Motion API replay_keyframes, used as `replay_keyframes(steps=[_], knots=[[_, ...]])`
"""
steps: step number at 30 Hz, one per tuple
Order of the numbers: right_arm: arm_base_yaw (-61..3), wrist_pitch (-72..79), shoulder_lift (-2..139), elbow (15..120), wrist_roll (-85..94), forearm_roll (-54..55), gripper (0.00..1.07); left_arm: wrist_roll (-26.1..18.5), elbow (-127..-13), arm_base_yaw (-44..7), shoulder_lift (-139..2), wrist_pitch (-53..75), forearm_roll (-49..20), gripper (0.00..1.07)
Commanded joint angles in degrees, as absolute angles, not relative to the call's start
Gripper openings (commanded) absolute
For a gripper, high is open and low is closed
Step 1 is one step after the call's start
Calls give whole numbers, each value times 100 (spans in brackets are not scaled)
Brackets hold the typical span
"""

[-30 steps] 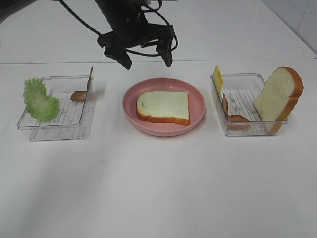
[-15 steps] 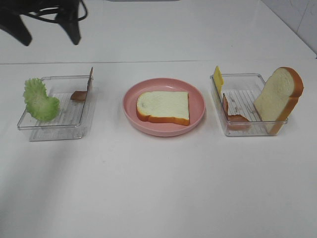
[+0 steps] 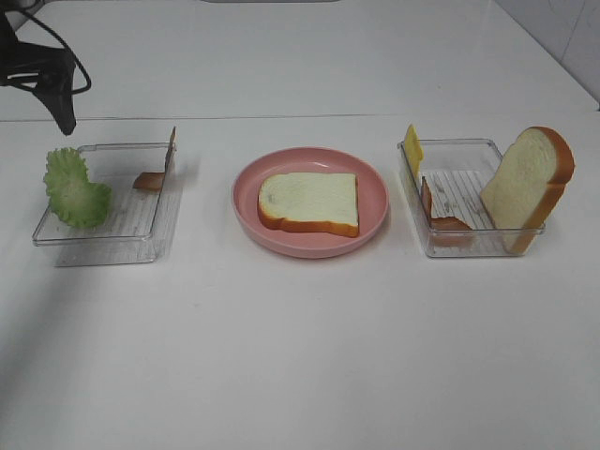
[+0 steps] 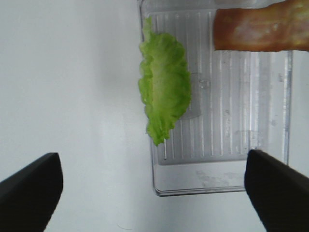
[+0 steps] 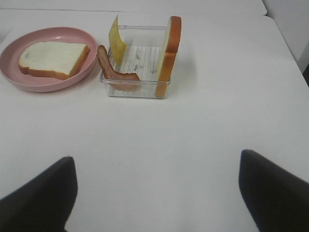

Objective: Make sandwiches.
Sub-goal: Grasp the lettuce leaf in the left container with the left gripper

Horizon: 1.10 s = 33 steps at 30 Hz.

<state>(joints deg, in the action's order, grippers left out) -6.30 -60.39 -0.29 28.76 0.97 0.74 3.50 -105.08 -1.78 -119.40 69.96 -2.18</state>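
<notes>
Sandwich parts lie unassembled on a white desk; neither tool holds anything. The left tool hangs with its fingers spread wide over the left tray, at the tray's far outer corner in the high view. Directly ahead of it, ruffled green lettuce drapes over the tray's outer wall, part inside and part outside. A bacon strip rests at the opposite side of the same tray, leaning up against the wall. Toward the middle of the desk, well apart from the tray, a round pink plate carries one bread slice lying flat, crust edge toward the viewer.

The right tool is also spread wide, above bare desk and well short of the right tray. That tray holds a yellow cheese slice propped upright at a far corner, a second bacon strip curled against the wall nearest the plate, and a second bread slice standing on edge, tilted against the outer wall.
</notes>
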Motion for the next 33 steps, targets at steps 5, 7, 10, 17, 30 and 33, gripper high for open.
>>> replay_keyframes(steps=[5,7,10,17,30,33], knots=[[-642,-6022,-143,2871,97,40,82,321,-10456,-160,-12445,6618,-235,95],[-642,-6022,-143,2871,97,40,82,321,-10468,-160,-12513,6600,-235,95],[-642,-6022,-143,2871,97,40,82,321,-10548,-160,-12702,6612,-172,95],[-642,-6022,-143,2871,97,40,82,332,-11121,-160,-13052,6709,-138,93],[-642,-6022,-143,2871,97,40,82,315,-11299,-160,-13379,6967,-160,80],[-642,-6022,-143,2871,97,40,82,315,-11299,-160,-13379,6967,-160,69]])
